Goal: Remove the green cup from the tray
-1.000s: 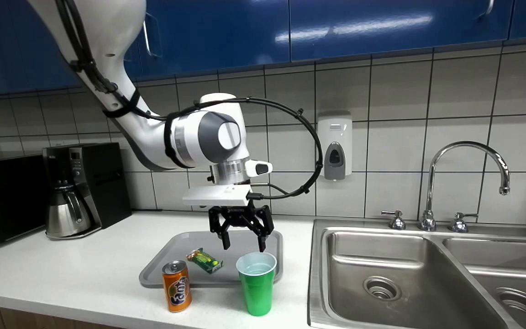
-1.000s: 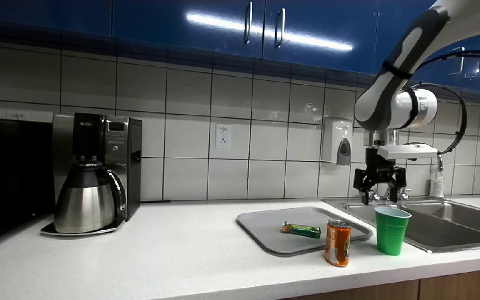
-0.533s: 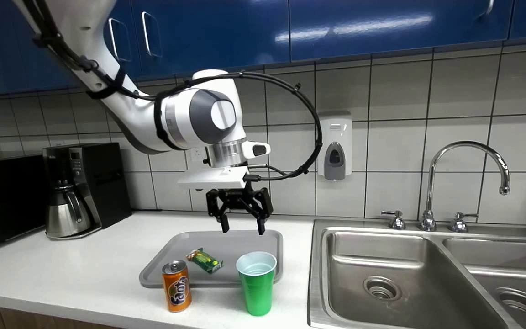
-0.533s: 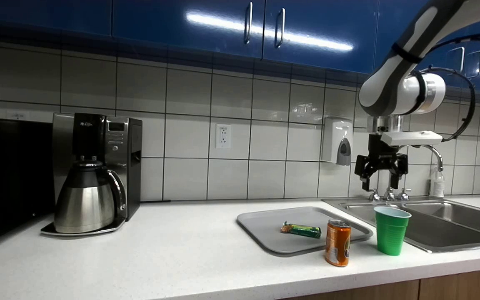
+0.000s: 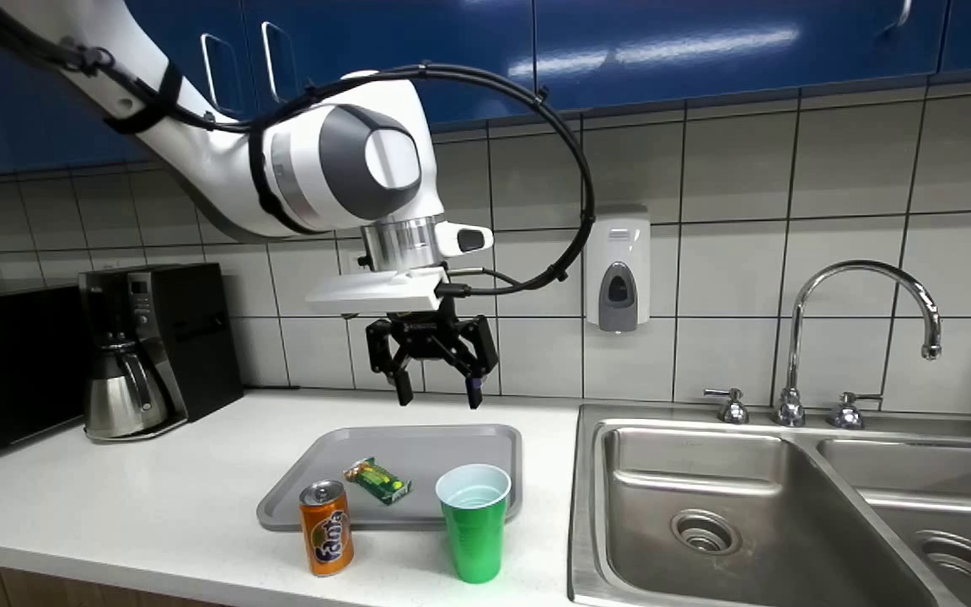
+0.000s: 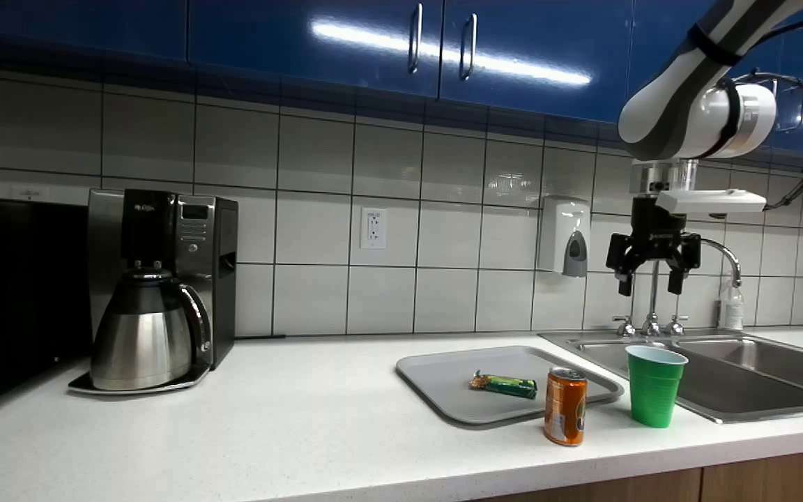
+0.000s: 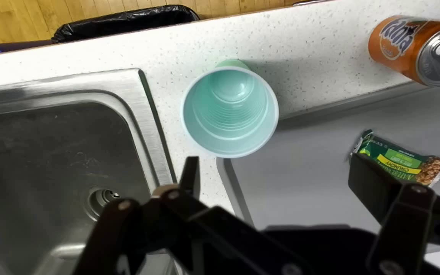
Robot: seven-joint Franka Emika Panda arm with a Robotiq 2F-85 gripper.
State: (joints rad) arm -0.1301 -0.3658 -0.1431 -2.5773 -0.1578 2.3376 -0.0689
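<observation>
The green cup (image 5: 477, 539) stands upright on the white counter, off the grey tray (image 5: 443, 443), near its front corner on the sink side. The cup (image 6: 654, 394) and the tray (image 6: 443, 376) also show in an exterior view. In the wrist view I look into the cup's pale inside (image 7: 230, 110); its rim overlaps the view of the tray (image 7: 292, 179). My gripper (image 5: 439, 394) is open, with nothing between its fingers. It hangs well above the tray, behind and above the cup, and also shows in an exterior view (image 6: 650, 284) and the wrist view (image 7: 275, 177).
An orange soda can (image 5: 326, 529) stands on the counter in front of the tray. A green-yellow packet (image 5: 378, 480) lies on the tray. A steel sink (image 5: 582, 506) with a faucet (image 5: 791, 371) is beside the cup. A coffee maker (image 6: 157, 293) stands farther along the counter.
My gripper has risen away from the cup and tray, staying open. The cup, tray, can and packet have not moved.
</observation>
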